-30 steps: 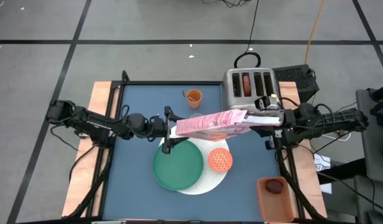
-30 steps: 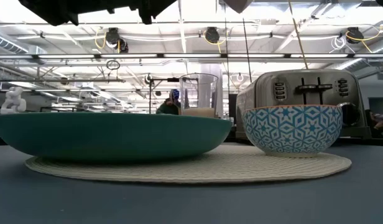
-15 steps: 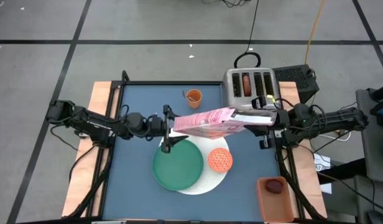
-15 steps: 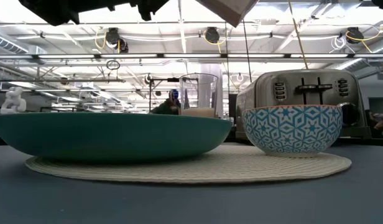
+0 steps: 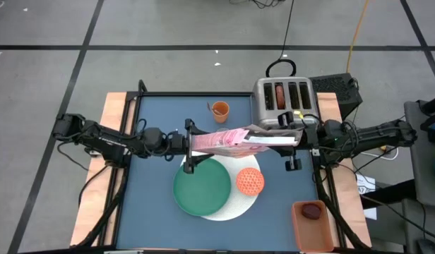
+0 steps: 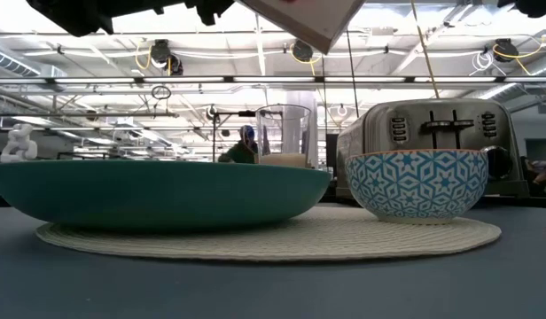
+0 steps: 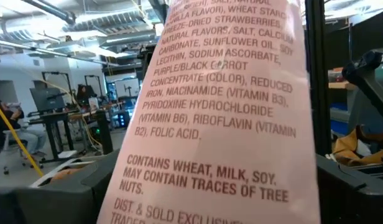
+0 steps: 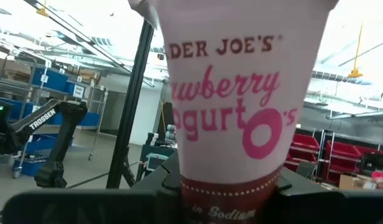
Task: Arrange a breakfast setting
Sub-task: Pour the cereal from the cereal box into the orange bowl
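Blue table top point(image 5: 154, 180), wood-edged, carries everything. Above its middle, the left gripper point(image 5: 191, 144) seems clamped on one end of the cereal box point(image 5: 221, 140), held in the air over the plate's point(image 5: 202, 187) far rim; the right gripper point(image 5: 288, 137) grips the other end, jaws closed on it. Light, crushable cardboard: best held across the narrow faces, gently.

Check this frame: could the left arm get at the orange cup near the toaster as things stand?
Probably not: the left gripper is shut on the pink cereal box, shared with the right gripper. The orange cup itself stands unobstructed.
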{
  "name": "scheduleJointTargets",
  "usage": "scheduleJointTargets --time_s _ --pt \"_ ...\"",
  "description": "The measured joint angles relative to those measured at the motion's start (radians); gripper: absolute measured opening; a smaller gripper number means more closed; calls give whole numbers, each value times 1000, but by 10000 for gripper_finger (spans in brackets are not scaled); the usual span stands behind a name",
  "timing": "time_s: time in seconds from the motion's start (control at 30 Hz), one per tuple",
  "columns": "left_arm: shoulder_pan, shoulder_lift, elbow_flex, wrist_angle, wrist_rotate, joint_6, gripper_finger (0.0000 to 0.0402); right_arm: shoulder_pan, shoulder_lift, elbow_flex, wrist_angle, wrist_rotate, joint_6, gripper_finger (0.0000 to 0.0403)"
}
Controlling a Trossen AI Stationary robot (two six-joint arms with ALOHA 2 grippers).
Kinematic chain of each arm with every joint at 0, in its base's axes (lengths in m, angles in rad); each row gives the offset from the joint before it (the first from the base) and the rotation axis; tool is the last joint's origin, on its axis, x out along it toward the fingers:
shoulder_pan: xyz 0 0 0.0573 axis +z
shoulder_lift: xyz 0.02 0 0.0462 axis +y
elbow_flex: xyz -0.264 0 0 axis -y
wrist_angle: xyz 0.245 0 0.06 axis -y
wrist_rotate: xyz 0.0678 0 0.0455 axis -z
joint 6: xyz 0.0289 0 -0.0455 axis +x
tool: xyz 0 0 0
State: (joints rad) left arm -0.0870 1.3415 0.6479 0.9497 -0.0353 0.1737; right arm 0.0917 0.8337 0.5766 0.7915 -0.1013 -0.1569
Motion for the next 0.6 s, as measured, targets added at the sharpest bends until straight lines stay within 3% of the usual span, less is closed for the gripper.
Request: scheduleJointTargets --time_s 0.3,0.6 --pt "4 0 0 -1 -1 -132 333 0 26 0 51 0 -17 90" --pt "-1 0 0 -2 -1 -127 333 0 31 0 58 -1 -20 90"
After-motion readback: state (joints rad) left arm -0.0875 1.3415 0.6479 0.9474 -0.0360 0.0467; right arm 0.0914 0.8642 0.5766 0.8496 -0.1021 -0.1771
